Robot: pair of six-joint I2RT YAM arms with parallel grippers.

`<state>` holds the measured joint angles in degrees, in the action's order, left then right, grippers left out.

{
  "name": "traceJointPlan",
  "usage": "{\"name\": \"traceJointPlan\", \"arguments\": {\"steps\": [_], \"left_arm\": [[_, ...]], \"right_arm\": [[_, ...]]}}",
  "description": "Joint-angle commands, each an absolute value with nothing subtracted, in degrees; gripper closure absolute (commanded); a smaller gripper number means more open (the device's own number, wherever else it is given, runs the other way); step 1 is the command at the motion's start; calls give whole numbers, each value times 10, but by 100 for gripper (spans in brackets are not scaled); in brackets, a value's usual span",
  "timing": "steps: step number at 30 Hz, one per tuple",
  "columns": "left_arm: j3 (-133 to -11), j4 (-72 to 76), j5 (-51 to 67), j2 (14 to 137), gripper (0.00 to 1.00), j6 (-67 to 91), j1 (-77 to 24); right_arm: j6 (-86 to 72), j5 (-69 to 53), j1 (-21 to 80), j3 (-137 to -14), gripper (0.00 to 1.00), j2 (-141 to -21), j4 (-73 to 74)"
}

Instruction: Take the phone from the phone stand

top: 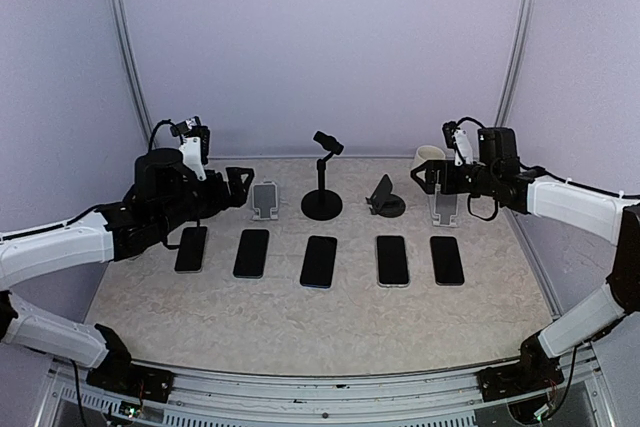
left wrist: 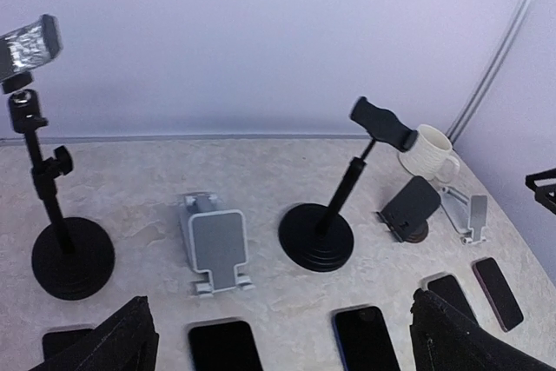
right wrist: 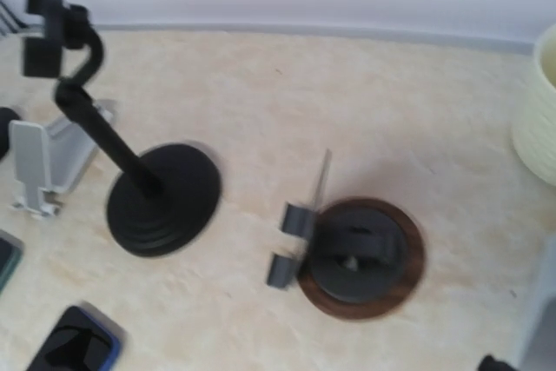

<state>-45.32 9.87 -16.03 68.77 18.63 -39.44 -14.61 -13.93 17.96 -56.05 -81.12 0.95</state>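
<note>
Five dark phones lie flat in a row on the table: [top: 191,248], [top: 251,252], [top: 319,261], [top: 392,260], [top: 446,259]. Behind them stand a silver stand [top: 264,200], a black pole stand [top: 322,192], a dark round-based stand [top: 385,197] and a silver stand [top: 443,207]. No stand in view holds a phone. My left gripper [top: 235,187] is open and empty, hovering left of the silver stand [left wrist: 215,249]. My right gripper [top: 428,179] is open and empty above the right silver stand.
A second black pole stand [left wrist: 61,249] with a clamp head stands at the far left, hidden behind my left arm in the top view. A cream mug [top: 428,157] sits at the back right. The back wall runs close behind the stands.
</note>
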Motion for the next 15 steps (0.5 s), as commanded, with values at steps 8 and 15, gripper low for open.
{"name": "traceJointPlan", "arguments": {"steps": [8, 15], "left_arm": [[-421, -3, -54, 617, 1, 208, -256], [-391, -15, -42, 630, 1, 208, -245]], "right_arm": [[-172, -225, 185, -460, 0, -815, -136], [-182, -232, 185, -402, 0, -810, -173]]}}
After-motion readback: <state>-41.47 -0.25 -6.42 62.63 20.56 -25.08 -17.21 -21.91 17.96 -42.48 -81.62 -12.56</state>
